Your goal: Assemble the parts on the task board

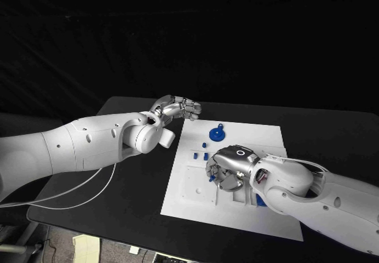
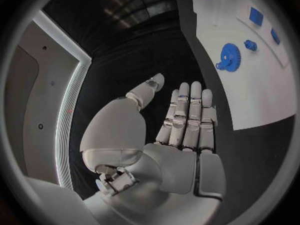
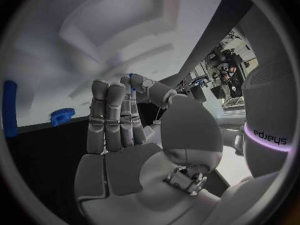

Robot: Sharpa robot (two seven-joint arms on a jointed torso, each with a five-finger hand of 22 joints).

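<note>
White task board [image 1: 260,139] lies lengthwise away from the robot; left hand [image 1: 178,107] empty, fingers straight; right hand [image 1: 226,171] pinches a blue part [image 3: 132,77].

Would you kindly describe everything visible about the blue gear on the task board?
The blue gear is a toothed disc with a raised hub, plastic-looking. It lies flat near the far edge of the white task board, with a small blue piece beside it. Neither hand touches it; the left hand hovers off the board's far corner.
</note>
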